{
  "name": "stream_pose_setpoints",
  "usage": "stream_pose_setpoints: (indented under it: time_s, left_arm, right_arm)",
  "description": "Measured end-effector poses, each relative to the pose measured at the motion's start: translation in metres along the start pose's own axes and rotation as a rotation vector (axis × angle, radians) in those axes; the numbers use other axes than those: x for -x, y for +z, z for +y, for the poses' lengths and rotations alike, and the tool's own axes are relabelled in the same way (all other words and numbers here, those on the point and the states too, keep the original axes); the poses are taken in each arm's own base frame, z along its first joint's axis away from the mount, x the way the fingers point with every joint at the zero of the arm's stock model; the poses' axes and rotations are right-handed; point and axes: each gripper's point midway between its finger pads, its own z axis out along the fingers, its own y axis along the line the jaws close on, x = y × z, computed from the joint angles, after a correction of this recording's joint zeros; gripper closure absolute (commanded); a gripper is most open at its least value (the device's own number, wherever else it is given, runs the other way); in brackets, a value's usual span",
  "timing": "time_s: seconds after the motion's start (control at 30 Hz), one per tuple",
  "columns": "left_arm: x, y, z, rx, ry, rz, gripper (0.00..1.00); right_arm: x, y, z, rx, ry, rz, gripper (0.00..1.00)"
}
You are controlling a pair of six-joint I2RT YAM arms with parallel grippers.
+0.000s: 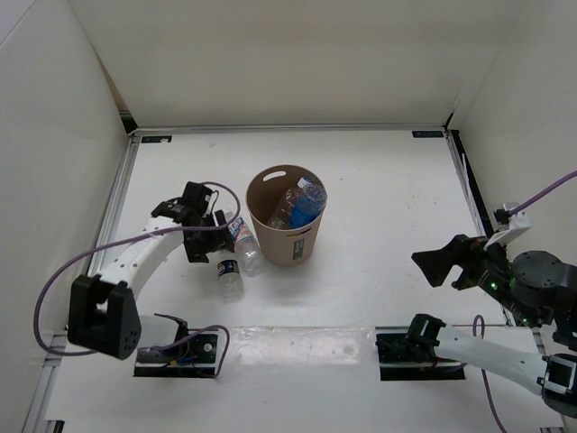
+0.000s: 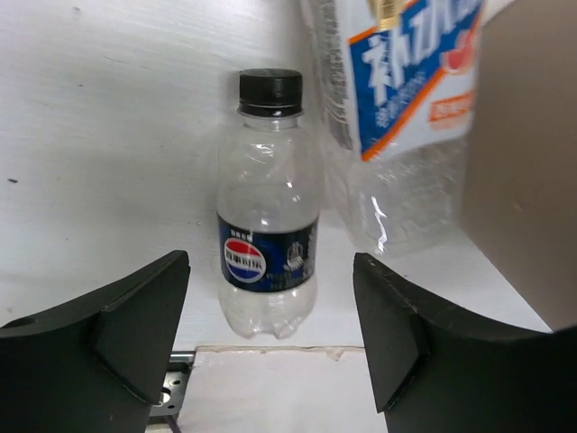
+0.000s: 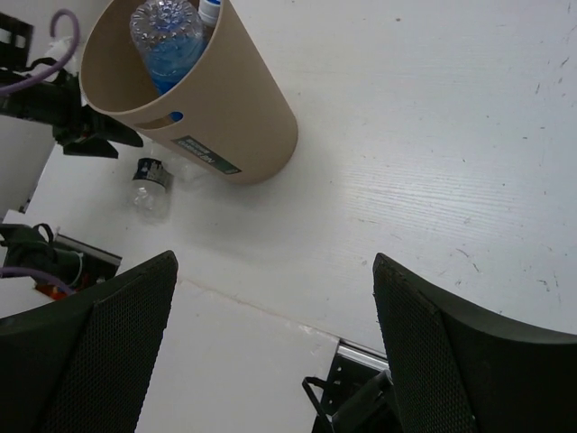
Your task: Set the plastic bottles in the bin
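The tan bin [image 1: 287,236] stands mid-table with two bottles inside, one blue-tinted [image 1: 308,202]. Two more bottles lie on the table at its left: one with a white, blue and orange label [image 1: 245,244] against the bin wall, and one with a dark label and black cap [image 1: 229,272]. My left gripper [image 1: 209,244] is open and empty just left of them. In the left wrist view the dark-label bottle [image 2: 268,225] lies beyond the open fingers of the left gripper [image 2: 270,334]. My right gripper [image 1: 442,266] is open and empty, far right of the bin [image 3: 207,99].
White walls enclose the table on three sides. A raised white strip with both arm bases runs along the near edge [image 1: 297,343]. The left arm's purple cable [image 1: 54,289] loops at the left.
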Motion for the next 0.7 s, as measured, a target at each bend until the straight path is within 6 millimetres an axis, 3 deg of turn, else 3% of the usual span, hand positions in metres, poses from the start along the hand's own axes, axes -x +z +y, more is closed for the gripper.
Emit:
stream_pose_setpoints:
  time_s: [0.37,0.5,0.63,0.7]
  left_arm:
    - [-0.038,0.054,0.017,0.086,0.027,0.221,0.20]
    - [-0.045,0.062,0.018,0.100,0.048,0.259,0.37]
    - [-0.042,0.060,0.013,0.077,0.063,0.239,0.67]
    - [-0.039,0.059,0.010,0.059,0.064,0.225,0.76]
  right_arm:
    - [-0.001,-0.011,-0.008,0.049,0.032,-0.019,0.10]
    - [-0.003,-0.012,-0.012,0.069,0.050,-0.018,0.10]
    - [-0.005,-0.013,-0.016,0.090,0.070,-0.013,0.10]
    - [-0.006,-0.014,-0.019,0.097,0.081,-0.013,0.10]
